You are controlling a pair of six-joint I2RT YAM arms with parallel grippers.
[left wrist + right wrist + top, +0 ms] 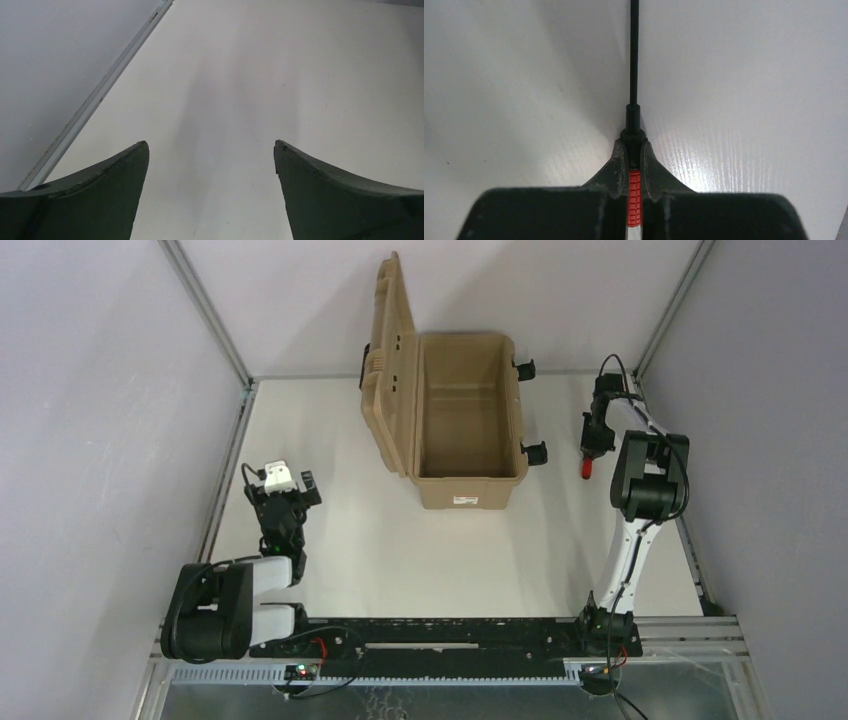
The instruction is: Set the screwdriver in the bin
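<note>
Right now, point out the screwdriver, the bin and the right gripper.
the screwdriver (634, 65), right wrist view, on its thin dark shaft.
the bin (440, 493), top external view, on its near outer wall.
the right gripper (633, 147), right wrist view, midway between its fingertips.

One red-handled screwdriver (634, 200), one open tan bin (440, 492), two black latches (526, 368) (537, 451) on the bin's right side, one white label (466, 500) on its near wall, two arms (230, 605) (640, 490), one left gripper (210, 145), one right gripper (634, 150), one white counter (400, 550)
</note>
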